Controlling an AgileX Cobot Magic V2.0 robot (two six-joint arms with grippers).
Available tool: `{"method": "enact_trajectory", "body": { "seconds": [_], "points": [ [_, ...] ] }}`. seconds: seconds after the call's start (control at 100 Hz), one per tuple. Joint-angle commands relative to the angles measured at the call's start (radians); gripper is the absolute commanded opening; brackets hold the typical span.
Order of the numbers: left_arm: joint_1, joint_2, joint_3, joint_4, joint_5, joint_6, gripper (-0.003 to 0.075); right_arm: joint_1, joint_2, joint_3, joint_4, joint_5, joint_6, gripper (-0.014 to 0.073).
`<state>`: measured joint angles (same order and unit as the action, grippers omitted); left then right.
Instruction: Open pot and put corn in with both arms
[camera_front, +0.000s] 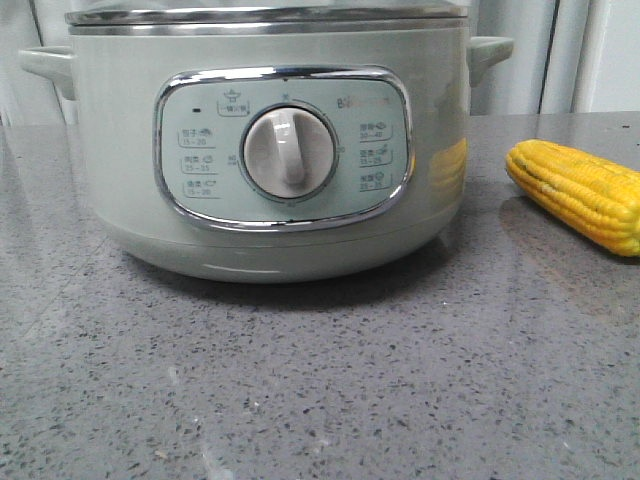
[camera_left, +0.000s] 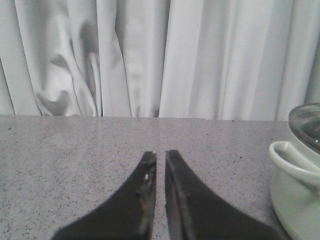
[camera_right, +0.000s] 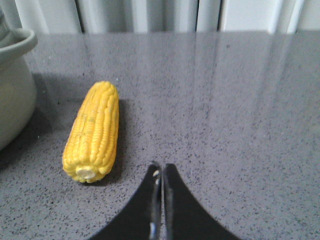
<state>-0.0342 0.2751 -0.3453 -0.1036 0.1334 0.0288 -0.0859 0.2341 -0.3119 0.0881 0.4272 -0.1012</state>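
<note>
The pot (camera_front: 270, 150) stands on the grey speckled counter (camera_front: 320, 380) with its glass lid (camera_front: 265, 15) seated on the steel rim, the white dial (camera_front: 290, 152) facing the front camera. The corn (camera_front: 578, 192) lies flat on the counter to the pot's right, apart from it. The right gripper (camera_right: 161, 170) sits just beside the cob's stub end, not touching, its jaws closed on nothing. The left gripper (camera_left: 160, 157) hangs over bare counter near the pot's side handle (camera_left: 292, 162), jaws nearly together, a thin slit between, holding nothing.
</note>
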Motion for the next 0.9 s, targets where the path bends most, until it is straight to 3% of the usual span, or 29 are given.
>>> {"method": "enact_trajectory", "body": {
  "seconds": [0.0,0.25,0.32,0.44,0.51,0.7,0.89],
  "points": [
    [0.003,0.077,-0.052,-0.007,-0.133,-0.009,-0.0020,-0.004,0.081,-0.068,0.025,-0.058,-0.002,-0.0052],
    [0.003,0.187,-0.061,-0.007,-0.262,-0.009,0.0011,-0.004,0.173,-0.067,0.029,-0.075,-0.002,-0.0053],
    [0.003,0.202,-0.061,-0.010,-0.271,-0.009,0.0117,-0.004,0.185,-0.065,0.029,-0.073,-0.002,-0.0053],
    [0.001,0.224,-0.061,-0.009,-0.329,-0.011,0.0380,-0.004,0.189,-0.065,0.029,-0.083,-0.002,-0.0053],
    [-0.001,0.242,-0.061,-0.007,-0.391,-0.011,0.0448,-0.004,0.189,-0.065,0.029,-0.089,-0.002,-0.0053],
    [-0.112,0.315,-0.096,-0.007,-0.451,-0.011,0.0447,-0.004,0.189,-0.065,0.029,-0.090,-0.002,-0.0053],
    [-0.350,0.445,-0.179,-0.007,-0.460,-0.011,0.0440,-0.004,0.189,-0.065,0.029,-0.090,-0.002,-0.0053]
  ]
}}
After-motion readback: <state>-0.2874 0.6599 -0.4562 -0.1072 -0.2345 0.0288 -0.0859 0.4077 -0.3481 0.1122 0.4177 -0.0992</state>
